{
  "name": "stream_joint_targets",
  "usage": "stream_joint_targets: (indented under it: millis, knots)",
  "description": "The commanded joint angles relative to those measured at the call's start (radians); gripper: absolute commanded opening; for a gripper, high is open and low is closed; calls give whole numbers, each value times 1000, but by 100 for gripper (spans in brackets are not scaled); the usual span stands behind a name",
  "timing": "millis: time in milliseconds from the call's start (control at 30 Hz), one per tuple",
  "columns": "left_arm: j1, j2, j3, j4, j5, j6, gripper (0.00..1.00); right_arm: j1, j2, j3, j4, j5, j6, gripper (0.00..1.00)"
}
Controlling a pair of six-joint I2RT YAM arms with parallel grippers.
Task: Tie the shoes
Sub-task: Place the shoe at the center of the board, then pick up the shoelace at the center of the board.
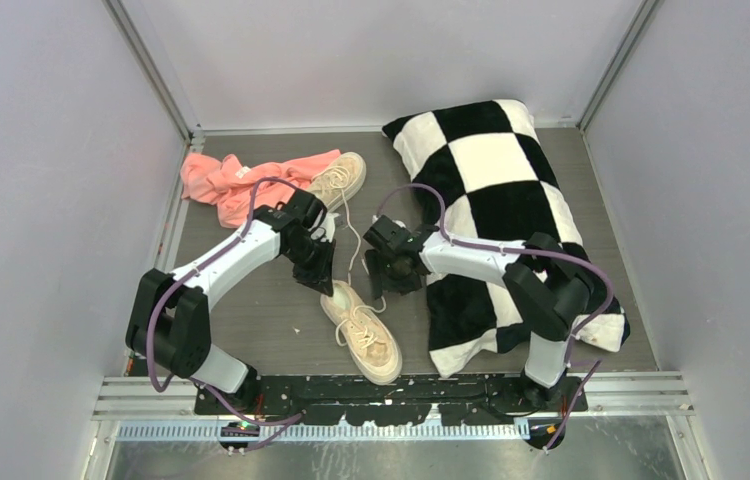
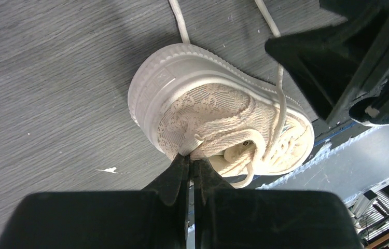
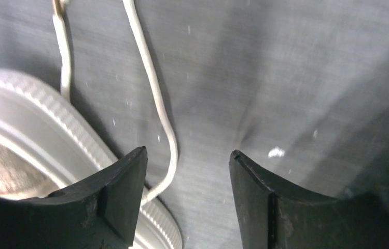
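Near shoe lies at six o'clock on the worktop; its mate at eleven. My left pincer is together at the heel collar. My right pincer stands apart over the lace, which I judge limp and light, best gripped near its free end.

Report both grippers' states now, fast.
Left gripper: shut, tips pinching the near shoe's heel collar.
Right gripper: open, a loose lace between its jaws, ungripped.

Pale lilac walls on three sides; grey wood-grain table — evenly lit.
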Motion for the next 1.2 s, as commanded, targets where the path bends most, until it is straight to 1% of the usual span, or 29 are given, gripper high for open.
stream_joint_targets:
  millis: [0,67,233,300,400,467,500,600,733,867,967,1133,1167]
  knots:
    - [0,-3,29,8,73,10,1,2,68,103,26,118,-130,60]
    - [-1,-8,30,12,76,8,1,21,106,130,10,147,-156,55]
    - [-1,-6,37,4,64,6,0,64,192,160,-19,207,-183,54]
    - [0,-7,34,12,66,2,0,76,214,166,-23,230,-183,48]
    - [0,-1,39,19,75,-5,1,82,226,174,-21,263,-176,25]
    - [0,-2,46,18,82,-6,1,82,225,179,-27,299,-169,6]
    - [0,-4,50,14,83,-6,0,80,218,178,-32,316,-166,1]
    - [-1,-12,69,5,90,-5,1,60,171,138,-30,347,-142,1]
    - [-33,15,130,-12,83,-8,1,21,42,29,-10,387,-72,1]
    - [-109,92,198,53,155,-42,1,-21,-98,-94,11,445,23,1]
    - [-157,180,268,80,146,-49,0,-43,-183,-162,19,476,81,1]
    - [-162,311,359,114,180,-78,1,-95,-255,-230,39,465,126,1]
    - [-164,325,378,105,187,-80,4,-110,-257,-238,40,462,127,1]
